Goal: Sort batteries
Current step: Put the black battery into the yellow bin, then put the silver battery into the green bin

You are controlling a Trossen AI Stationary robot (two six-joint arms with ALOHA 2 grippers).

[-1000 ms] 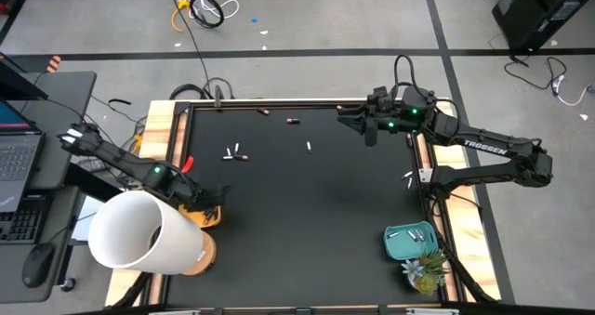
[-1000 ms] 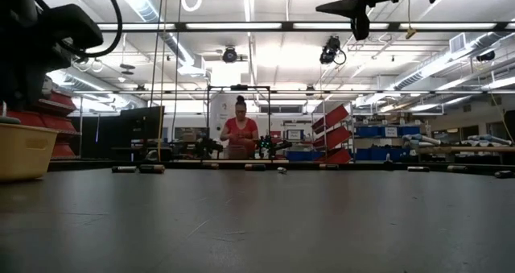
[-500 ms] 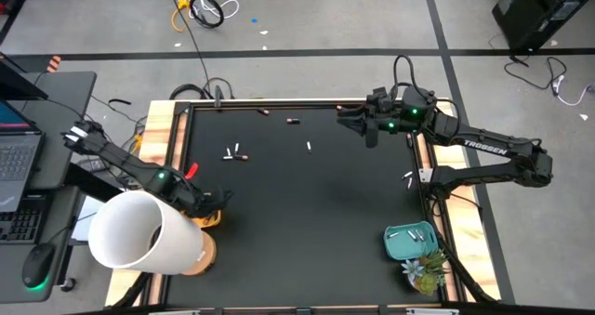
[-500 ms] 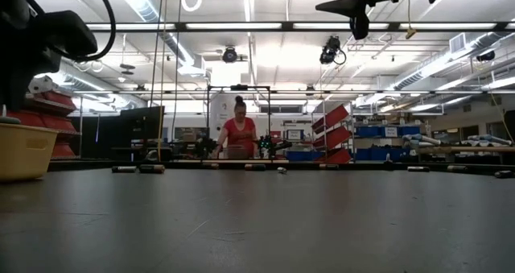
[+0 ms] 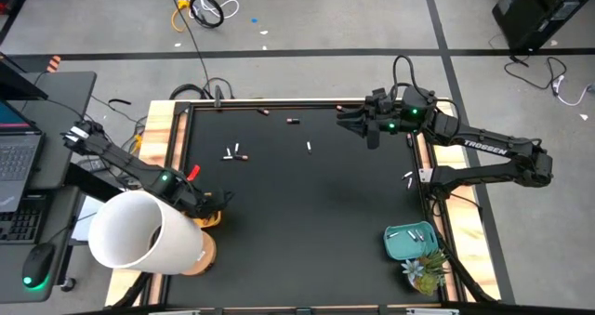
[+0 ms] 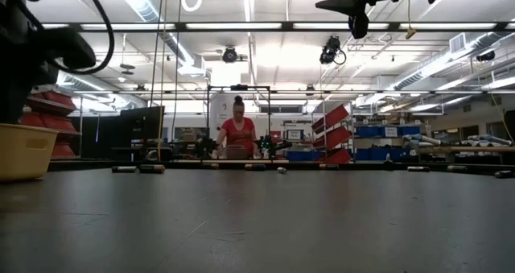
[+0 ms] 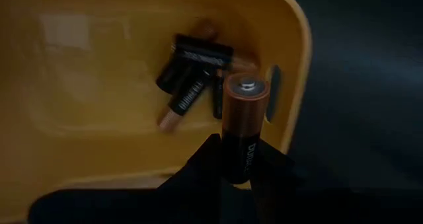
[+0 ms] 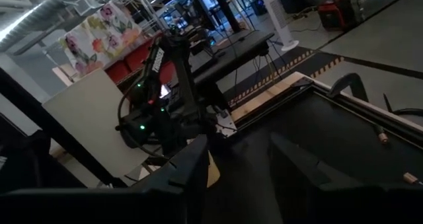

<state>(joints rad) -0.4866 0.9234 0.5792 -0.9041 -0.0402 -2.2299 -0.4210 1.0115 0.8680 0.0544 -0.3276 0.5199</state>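
My left gripper [image 5: 210, 206] [image 7: 238, 176] is at the table's near left, over a yellow bin [image 5: 213, 218] [image 7: 299, 59]. It is shut on a dark battery with a copper end [image 7: 244, 121]. Several dark batteries [image 7: 193, 72] lie on the bin's floor. My right gripper [image 5: 357, 121] [image 8: 241, 164] hangs open in the air at the far right. Loose batteries lie on the black mat [image 5: 234, 153] [image 5: 310, 147] [image 5: 293, 121]. A teal tray [image 5: 410, 242] at the near right holds pale batteries. My left gripper pinches the battery by its dark lower body [image 7: 239, 166] between the two fingers. The battery lies along the fingers, with its copper end and terminal [image 7: 247, 86] pointing away from them. It is lifted clear above the bin's inside, touching nothing else.
A big white cylinder [image 5: 139, 232] stands over the near left corner and hides part of my left arm. More batteries lie near the far edge [image 5: 264, 112] and the right edge [image 5: 407, 177]. A wooden frame [image 5: 163, 134] borders the mat. A small plant [image 5: 424, 273] sits by the teal tray.
My left arm has shifted a little toward the table's near edge, over the yellow bin. My right arm has kept still.
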